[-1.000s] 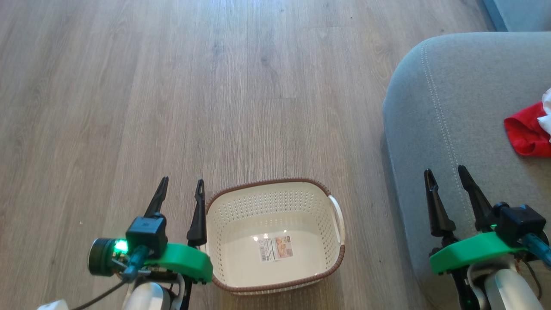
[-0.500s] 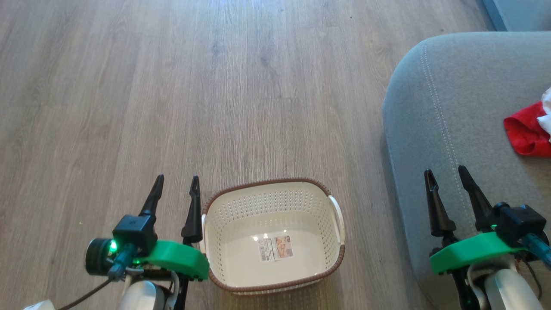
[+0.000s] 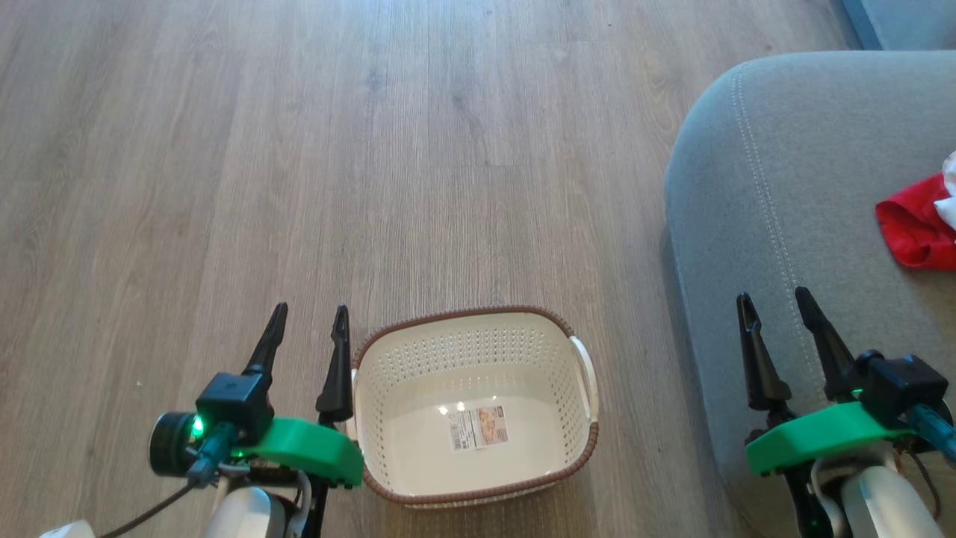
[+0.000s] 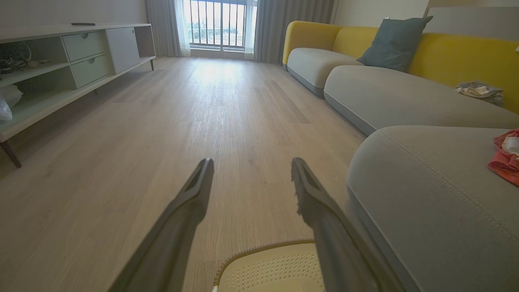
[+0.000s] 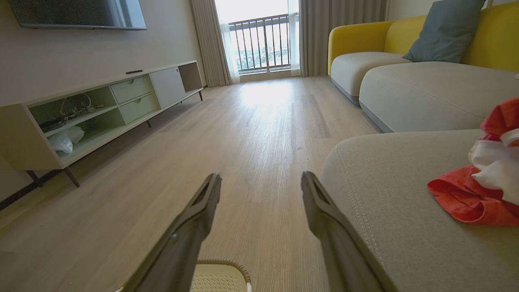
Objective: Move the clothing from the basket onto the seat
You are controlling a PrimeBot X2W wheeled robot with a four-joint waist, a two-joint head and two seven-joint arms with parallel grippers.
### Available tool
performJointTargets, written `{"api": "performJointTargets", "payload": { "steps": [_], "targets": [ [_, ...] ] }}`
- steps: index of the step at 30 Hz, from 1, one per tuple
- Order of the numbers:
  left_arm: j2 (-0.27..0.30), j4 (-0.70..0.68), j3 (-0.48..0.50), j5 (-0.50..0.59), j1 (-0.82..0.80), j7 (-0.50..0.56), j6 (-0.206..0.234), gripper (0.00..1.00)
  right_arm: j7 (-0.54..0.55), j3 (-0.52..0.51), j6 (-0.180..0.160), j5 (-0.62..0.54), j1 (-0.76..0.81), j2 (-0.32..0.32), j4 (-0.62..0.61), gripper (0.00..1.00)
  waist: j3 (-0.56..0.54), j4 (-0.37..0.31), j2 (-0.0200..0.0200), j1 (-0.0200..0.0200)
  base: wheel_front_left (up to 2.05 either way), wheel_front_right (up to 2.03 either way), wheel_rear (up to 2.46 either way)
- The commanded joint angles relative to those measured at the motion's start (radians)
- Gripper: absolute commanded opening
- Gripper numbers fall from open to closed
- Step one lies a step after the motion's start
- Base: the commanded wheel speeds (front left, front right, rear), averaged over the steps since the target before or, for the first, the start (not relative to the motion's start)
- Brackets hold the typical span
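change since earlier: left gripper (image 3: 311, 308) had hardly moved; right gripper (image 3: 772, 295) had kept its place.
left gripper: fingers spread apart, nothing between them; stood just beside the basket's left wall, over the floor (image 3: 373, 149).
right gripper: fingers spread apart, nothing held; hung over the front corner of the seat (image 3: 784, 187).
clothing (image 3: 915, 232): red and white heap, lay on the seat, well apart from both grippers; cut by the head view's right edge, so the number of pieces could not be told.
basket: stood upright on the floor between the two grippers, near the seat; paper label (image 3: 478, 427) lay on its base.
seat: grey, with a double-stitched seam along its rounded corner.
background: low cabinet (image 4: 73, 61); blue-grey cushion (image 4: 395, 42) on a yellow-backed sofa.
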Motion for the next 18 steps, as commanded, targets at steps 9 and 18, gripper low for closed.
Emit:
{"api": "performJointTargets", "payload": {
  "steps": [9, 18],
  "targets": [
    [0.0, 0.061, -0.008, -0.023, 0.026, 0.003, -0.001, 0.0, 0.003, 0.01, -0.001, 0.012, 0.018, 0.002, 0.062, 0.0, 0.002, -0.001, 0.0, 0.0, 0.0, 0.0, 0.0],
    [0.008, 0.064, 0.01, -0.143, 0.02, 0.026, -0.02, 0.0, 0.029, 0.001, 0.0, 0.121, 0.01, 0.007, 0.063, 0.0, -0.002, -0.003, 0.0, 0.0, 0.0, 0.0, 0.0]
  ]
}}
